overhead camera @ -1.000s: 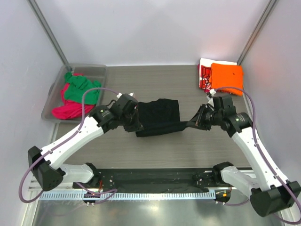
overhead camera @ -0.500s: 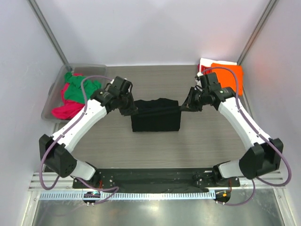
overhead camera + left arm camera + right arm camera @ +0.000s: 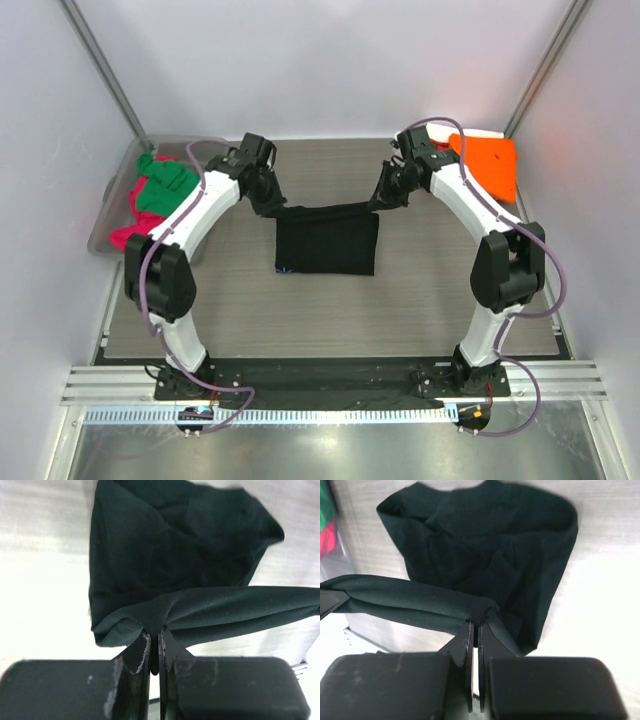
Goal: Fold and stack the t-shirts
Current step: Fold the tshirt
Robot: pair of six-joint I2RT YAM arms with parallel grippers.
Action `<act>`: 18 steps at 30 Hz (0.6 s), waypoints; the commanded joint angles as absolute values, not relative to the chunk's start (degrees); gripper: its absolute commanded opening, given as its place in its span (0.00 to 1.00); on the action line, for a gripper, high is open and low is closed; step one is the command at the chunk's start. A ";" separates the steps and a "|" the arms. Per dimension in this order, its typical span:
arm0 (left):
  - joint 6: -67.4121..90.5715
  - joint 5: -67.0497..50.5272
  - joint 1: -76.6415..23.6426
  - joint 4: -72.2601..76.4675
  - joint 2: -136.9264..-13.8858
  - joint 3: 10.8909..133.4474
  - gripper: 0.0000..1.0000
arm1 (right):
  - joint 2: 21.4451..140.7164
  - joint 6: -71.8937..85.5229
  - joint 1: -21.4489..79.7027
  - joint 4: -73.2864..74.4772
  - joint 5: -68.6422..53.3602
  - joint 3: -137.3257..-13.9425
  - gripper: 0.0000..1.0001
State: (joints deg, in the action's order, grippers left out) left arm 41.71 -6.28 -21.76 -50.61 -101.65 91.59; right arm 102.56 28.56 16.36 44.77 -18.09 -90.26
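Black t-shirt (image 3: 327,245) hangs between left gripper (image 3: 276,210) and right gripper (image 3: 375,203), seemingly taut.

Grey wood-grain tabletop (image 3: 330,310) lies open on the near side; clear plastic bin (image 3: 112,205) blocks far left, folded orange cloth t-shirt (image 3: 490,165) far right.

Top camera looks down from behind; both wrist cameras face the same black t-shirt (image 3: 328,245), close up

Clear plastic bin (image 3: 108,215) at far-left table corner against the left wall, grey wood-grain table (image 3: 330,310), plain white enclosure walls (image 3: 330,70), two slanted metal poles (image 3: 105,70) in the back corners, black mounting plate (image 3: 330,378) along the near edge, slotted aluminium rail (image 3: 330,415) just in front of it.
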 commanded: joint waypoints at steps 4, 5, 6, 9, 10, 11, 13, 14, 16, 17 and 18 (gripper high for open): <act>37.27 -4.13 -17.06 -54.67 -108.79 99.30 0.05 | 108.80 25.66 12.83 45.17 -12.74 -99.65 0.01; 37.27 -4.48 -16.62 -54.58 -109.68 100.27 0.05 | 109.68 25.58 12.83 45.18 -12.74 -100.36 0.01; 37.18 -4.74 -16.35 -54.84 -110.91 101.41 0.05 | 110.47 25.66 12.66 45.26 -12.92 -101.24 0.01; 36.65 -5.27 -15.47 -55.98 -115.30 106.33 0.05 | 113.81 25.93 12.39 45.61 -13.18 -104.06 0.01; 36.56 -5.01 -15.38 -56.25 -116.44 107.65 0.05 | 115.56 25.93 12.48 45.62 -13.18 -105.54 0.01; 36.30 -4.84 -14.95 -57.03 -119.33 110.71 0.05 | 116.62 26.10 12.48 45.62 -13.36 -106.34 0.01; 36.12 -4.05 -14.50 -57.92 -122.68 114.07 0.07 | 120.73 26.45 12.31 45.62 -13.36 -110.01 0.01; 36.38 -4.13 -13.81 -58.18 -124.52 117.91 0.08 | 122.41 26.63 12.30 45.53 -13.10 -111.69 0.01; 36.39 -5.70 -12.84 -58.36 -132.16 123.63 0.14 | 126.54 27.59 11.87 45.97 -13.36 -118.34 0.01; 36.30 -7.28 -11.79 -60.01 -135.41 132.36 0.20 | 131.09 27.77 11.69 45.88 -13.97 -121.61 0.04; 36.47 -9.38 -11.08 -61.86 -143.36 138.37 0.36 | 133.92 28.21 11.43 46.84 -14.15 -125.21 0.22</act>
State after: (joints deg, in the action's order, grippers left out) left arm 38.00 -8.73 -15.18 -57.49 -133.12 126.50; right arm 127.98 28.23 14.09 46.37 -17.45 -116.42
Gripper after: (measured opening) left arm 0.283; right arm 0.105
